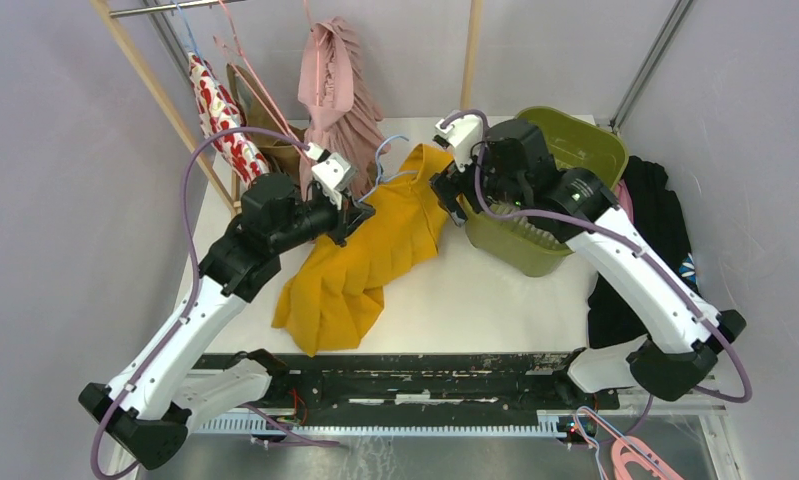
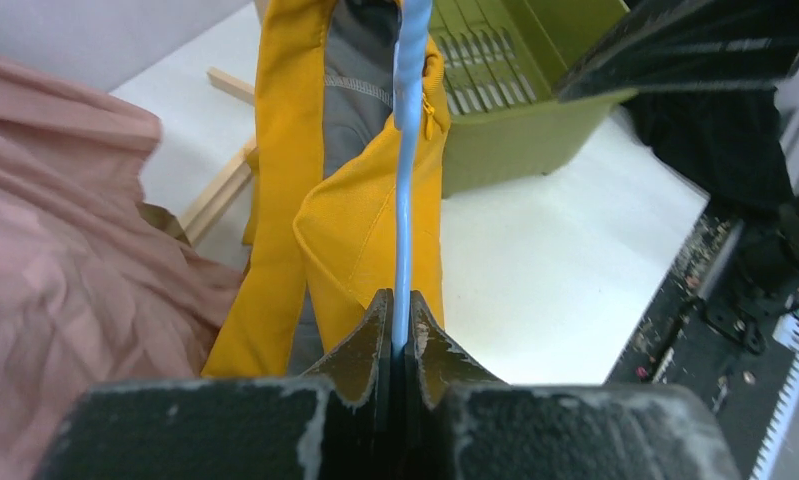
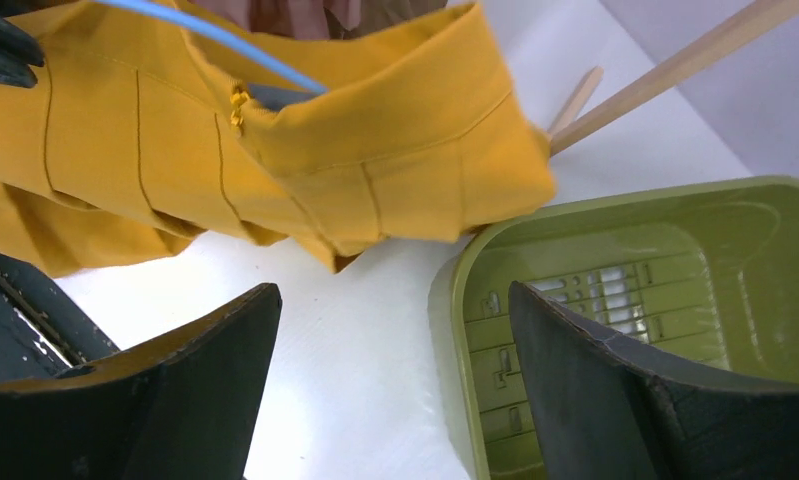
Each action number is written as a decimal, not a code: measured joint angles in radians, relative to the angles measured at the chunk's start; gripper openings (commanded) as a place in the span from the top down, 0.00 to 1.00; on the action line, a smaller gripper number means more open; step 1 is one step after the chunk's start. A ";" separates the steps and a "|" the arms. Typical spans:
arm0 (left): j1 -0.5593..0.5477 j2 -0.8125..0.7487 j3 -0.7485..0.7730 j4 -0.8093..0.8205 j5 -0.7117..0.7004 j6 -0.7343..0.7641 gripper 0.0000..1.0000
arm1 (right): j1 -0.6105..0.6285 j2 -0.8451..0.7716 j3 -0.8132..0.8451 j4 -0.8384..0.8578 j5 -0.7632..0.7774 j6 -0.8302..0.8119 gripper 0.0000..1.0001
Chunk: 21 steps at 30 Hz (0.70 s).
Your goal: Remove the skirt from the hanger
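A mustard-yellow skirt (image 1: 365, 260) hangs in the air over the white table, its waistband lifted on a thin light-blue hanger (image 1: 390, 150). My left gripper (image 2: 405, 330) is shut on the hanger's blue wire (image 2: 407, 200), which runs up through the skirt's waistband (image 2: 360, 230). My right gripper (image 3: 395, 300) is open with nothing between its fingers. It hovers just below the waistband's free end (image 3: 305, 170), over the table and the rim of the green basket (image 3: 575, 215). The blue hanger (image 3: 225, 38) enters the waistband at the upper left of the right wrist view.
A green plastic basket (image 1: 595, 150) stands behind my right gripper (image 1: 443, 190). A pink garment (image 1: 335, 90) and a red-and-white one (image 1: 220, 120) hang on the wooden rack (image 1: 470, 50) at the back. Black clothing (image 1: 665, 220) lies at the right. Pink hangers (image 1: 635, 460) sit below the table's front edge.
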 measured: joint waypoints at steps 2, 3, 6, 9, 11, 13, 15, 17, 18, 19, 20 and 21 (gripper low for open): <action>0.000 -0.017 0.002 -0.044 0.026 0.011 0.97 | 0.000 -0.031 0.000 -0.011 -0.021 -0.037 0.09; 0.000 -0.026 0.002 -0.062 0.039 0.016 0.97 | 0.000 -0.044 0.000 -0.014 -0.023 -0.052 0.09; 0.000 -0.043 0.010 -0.110 0.054 0.026 0.97 | 0.000 -0.085 -0.001 -0.020 -0.029 -0.098 0.11; 0.000 -0.050 0.023 -0.136 0.072 0.034 0.97 | 0.000 -0.104 -0.001 -0.019 -0.056 -0.129 0.12; 0.000 -0.049 0.036 -0.146 0.084 0.034 0.97 | 0.000 -0.098 -0.001 -0.014 -0.086 -0.140 0.13; 0.000 -0.049 0.050 -0.154 0.103 0.034 0.97 | 0.000 -0.077 0.000 -0.007 -0.116 -0.142 0.15; 0.000 -0.050 0.058 -0.153 0.105 0.034 0.97 | 0.000 -0.047 0.000 0.001 -0.145 -0.134 0.18; 0.000 -0.053 0.060 -0.153 0.103 0.034 0.97 | 0.000 -0.011 0.002 0.009 -0.175 -0.111 0.20; 0.000 -0.056 0.060 -0.153 0.103 0.034 0.97 | 0.000 0.003 0.002 0.015 -0.187 -0.093 0.20; 0.000 -0.058 0.060 -0.153 0.102 0.034 0.97 | 0.000 0.013 0.002 0.021 -0.194 -0.075 0.20; 0.000 -0.061 0.060 -0.153 0.101 0.034 0.97 | 0.000 0.019 0.002 0.029 -0.202 -0.054 0.20; 0.000 -0.064 0.058 -0.151 0.098 0.034 0.97 | 0.000 0.021 0.002 0.039 -0.208 -0.031 0.20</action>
